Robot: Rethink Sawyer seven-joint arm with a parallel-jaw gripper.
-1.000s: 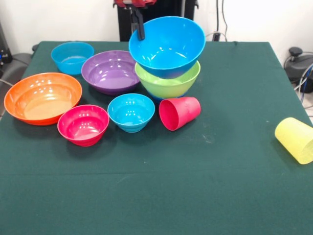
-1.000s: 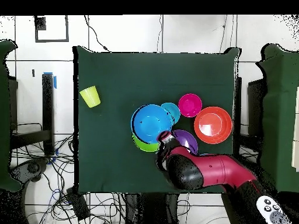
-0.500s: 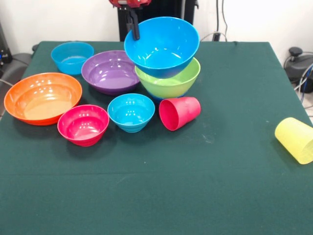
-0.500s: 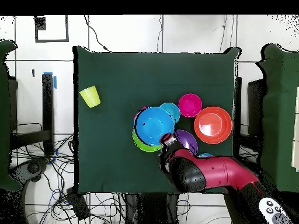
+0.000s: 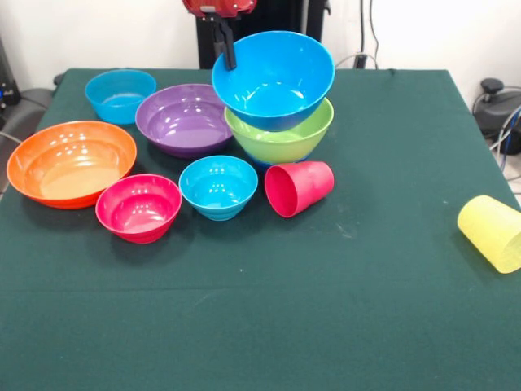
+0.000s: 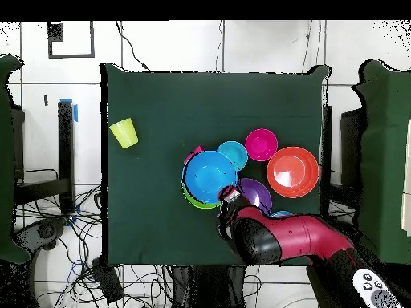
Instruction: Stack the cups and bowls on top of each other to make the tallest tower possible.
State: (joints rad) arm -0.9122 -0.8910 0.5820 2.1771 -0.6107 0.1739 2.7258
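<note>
A dark green tabletop (image 5: pixel 391 309) stands before a white wall (image 5: pixel 98 32), on a pale tiled floor (image 6: pixel 160 48) strewn with black cables (image 6: pixel 64 233).

Around the lime green bowl (image 5: pixel 279 140), the purple bowl (image 5: pixel 184 119) pressed close on one side and the red cup (image 5: pixel 298 187) lay just in front. Beyond that cup the bench (image 5: pixel 326 309) lay open out to the yellow cup (image 5: pixel 492 232) near its edge.

The red and black arm (image 6: pixel 281 239) reaches in from the far side, its gripper (image 5: pixel 225 50) pointing down, one dark finger visible; grip unclear.
</note>
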